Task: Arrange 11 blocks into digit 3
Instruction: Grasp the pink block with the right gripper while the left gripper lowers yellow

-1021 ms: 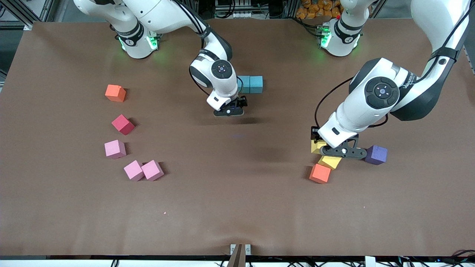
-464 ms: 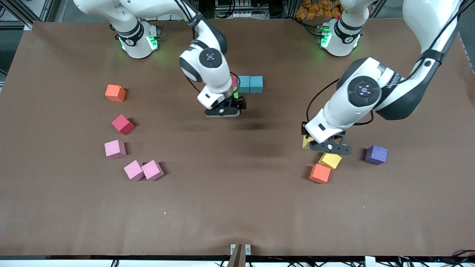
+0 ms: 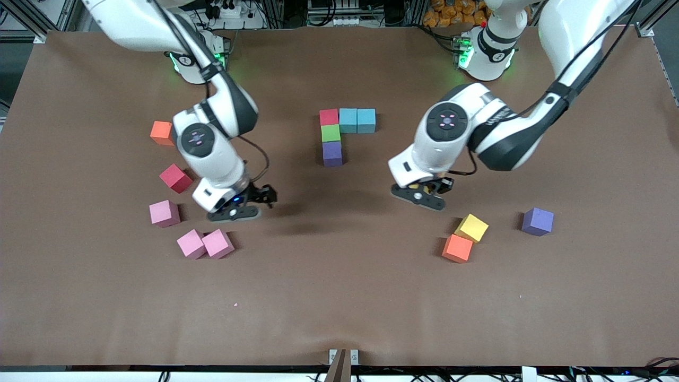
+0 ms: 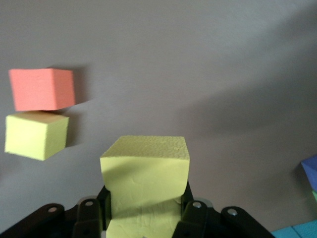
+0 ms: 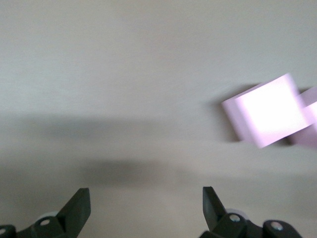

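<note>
In the table's middle, a red block (image 3: 329, 116), two cyan blocks (image 3: 348, 120) (image 3: 366, 120), a green block (image 3: 330, 132) and a purple block (image 3: 332, 153) form an L. My left gripper (image 3: 421, 195) (image 4: 145, 198) hangs over bare table between that group and the loose yellow block (image 3: 471, 227), shut on a second yellow block (image 4: 145, 171). My right gripper (image 3: 236, 208) (image 5: 143, 198) is open and empty over the table beside the pink blocks (image 3: 217, 243) (image 3: 191, 244) (image 5: 270, 111).
Beside the loose yellow block lie an orange block (image 3: 457, 248) (image 4: 42, 89) and a purple block (image 3: 537, 221). Toward the right arm's end lie another pink block (image 3: 163, 213), a dark red block (image 3: 176, 178) and an orange block (image 3: 158, 132), partly hidden by the arm.
My left gripper has lifted one yellow block and carried it toward the middle. My right arm has swung from the middle group to the pink blocks, uncovering the red, green and purple blocks.
</note>
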Controlling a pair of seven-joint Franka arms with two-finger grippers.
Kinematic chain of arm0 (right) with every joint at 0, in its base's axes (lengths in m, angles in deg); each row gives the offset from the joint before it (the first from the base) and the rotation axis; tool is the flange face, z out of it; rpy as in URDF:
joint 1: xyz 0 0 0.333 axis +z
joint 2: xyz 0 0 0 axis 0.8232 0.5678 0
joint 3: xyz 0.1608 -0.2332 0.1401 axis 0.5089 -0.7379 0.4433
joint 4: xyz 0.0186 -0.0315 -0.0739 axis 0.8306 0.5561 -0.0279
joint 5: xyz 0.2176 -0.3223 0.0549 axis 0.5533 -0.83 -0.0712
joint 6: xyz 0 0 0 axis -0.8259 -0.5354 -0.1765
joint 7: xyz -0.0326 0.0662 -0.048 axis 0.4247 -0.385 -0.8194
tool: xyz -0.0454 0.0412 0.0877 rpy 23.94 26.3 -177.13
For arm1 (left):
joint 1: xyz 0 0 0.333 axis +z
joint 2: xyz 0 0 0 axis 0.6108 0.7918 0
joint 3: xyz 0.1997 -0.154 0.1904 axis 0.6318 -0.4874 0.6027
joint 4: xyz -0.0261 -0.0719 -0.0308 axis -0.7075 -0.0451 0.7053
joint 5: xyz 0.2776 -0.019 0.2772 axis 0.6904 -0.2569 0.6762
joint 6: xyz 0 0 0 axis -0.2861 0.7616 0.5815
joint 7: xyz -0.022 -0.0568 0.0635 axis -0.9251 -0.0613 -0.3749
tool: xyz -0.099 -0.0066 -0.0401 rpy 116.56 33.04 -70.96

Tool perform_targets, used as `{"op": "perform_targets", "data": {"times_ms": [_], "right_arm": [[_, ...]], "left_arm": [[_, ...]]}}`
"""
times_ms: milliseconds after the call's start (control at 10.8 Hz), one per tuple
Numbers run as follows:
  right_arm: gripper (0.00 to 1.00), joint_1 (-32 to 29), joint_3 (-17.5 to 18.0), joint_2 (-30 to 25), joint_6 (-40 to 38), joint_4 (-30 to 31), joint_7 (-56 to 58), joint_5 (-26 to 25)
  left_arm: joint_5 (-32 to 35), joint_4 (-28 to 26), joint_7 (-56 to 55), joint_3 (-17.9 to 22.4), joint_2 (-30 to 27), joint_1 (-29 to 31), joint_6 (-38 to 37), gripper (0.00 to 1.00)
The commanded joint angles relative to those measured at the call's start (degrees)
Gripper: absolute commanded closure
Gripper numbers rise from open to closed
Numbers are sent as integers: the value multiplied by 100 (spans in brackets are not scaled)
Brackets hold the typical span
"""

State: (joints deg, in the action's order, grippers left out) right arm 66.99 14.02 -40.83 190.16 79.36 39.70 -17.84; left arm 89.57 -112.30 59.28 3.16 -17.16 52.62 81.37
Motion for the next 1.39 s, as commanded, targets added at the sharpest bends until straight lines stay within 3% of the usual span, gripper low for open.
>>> {"op": "perform_targets", "data": {"times_ms": [0,464,928,1300], "right_arm": [[0,-462,130,165,-155,-271,1247,5],[0,-790,139,606,-138,-623,2166,75],[0,-982,78,1018,-102,-966,2868,-20],[0,-939,-62,1555,-76,-1467,3369,-91]], "left_arm": [[342,44,616,155,104,-449,15,46],[950,-51,1285,199,570,-1128,435,46],[1398,-1114,1471,296,580,-1427,1518,46],[1424,-1204,2139,304,580,-1576,1553,47]]}}
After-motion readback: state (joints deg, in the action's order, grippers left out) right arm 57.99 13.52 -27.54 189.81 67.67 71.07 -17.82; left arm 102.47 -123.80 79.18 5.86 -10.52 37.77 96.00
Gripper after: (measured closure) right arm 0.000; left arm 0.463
